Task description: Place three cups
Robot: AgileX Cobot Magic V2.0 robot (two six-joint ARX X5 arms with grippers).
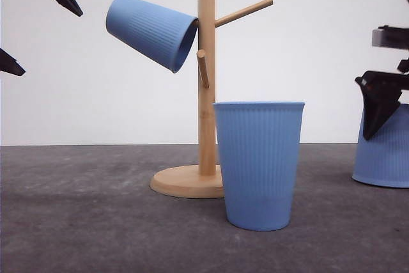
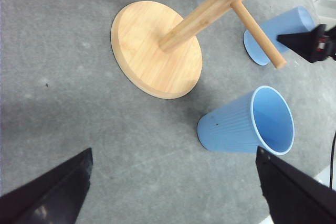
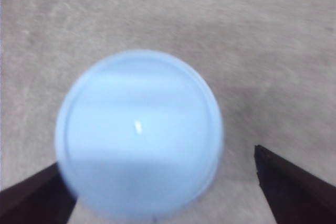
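Light-blue ribbed tumbler (image 1: pixel 151 31) hangs on the wooden peg stand (image 1: pixel 206 94); another (image 1: pixel 259 164) stands upright just before its base. Third, inverted tumbler (image 3: pixel 139 135) sits at the bench's right edge between the right gripper's (image 3: pixel 168 192) wide fingers; left gripper (image 2: pixel 173 192) wide, empty.

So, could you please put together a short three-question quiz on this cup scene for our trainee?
1. True or false: a cup already hangs on the wooden rack.
2. How many cups stand on the table?
3. The right claw is: A) shut on a peg, B) open around the upside-down cup, C) lying on the table.

Key: 1 true. 2 two: the upright cup and the upside-down one. 3 B.
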